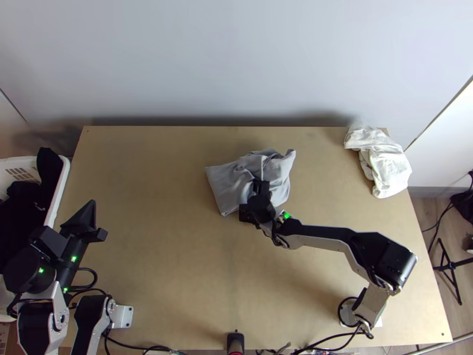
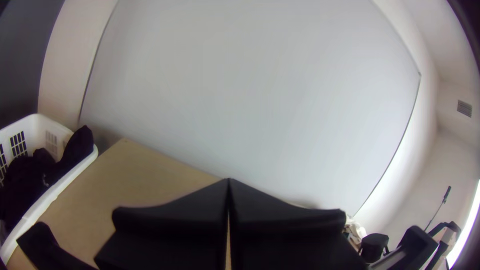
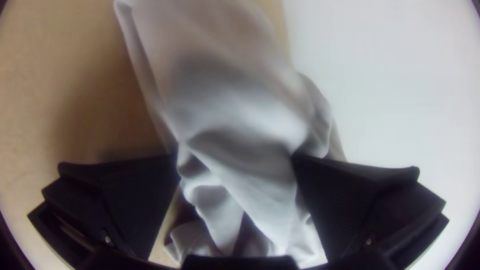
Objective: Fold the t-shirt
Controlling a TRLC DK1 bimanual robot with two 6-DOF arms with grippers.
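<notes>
Shows 1 white basket holding dark cloth beside the table; shows 1 bunched white cloth at the far right corner, 1 black stand on the floor.

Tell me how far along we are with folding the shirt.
No finished fold is visible: the grey t-shirt lies mostly bunched, with one flatter part. The right gripper is at the cloth, open, with fabric between its fingers but not clamped. The left gripper is shut, away from it. Smoothing and folding probably all remain.
</notes>
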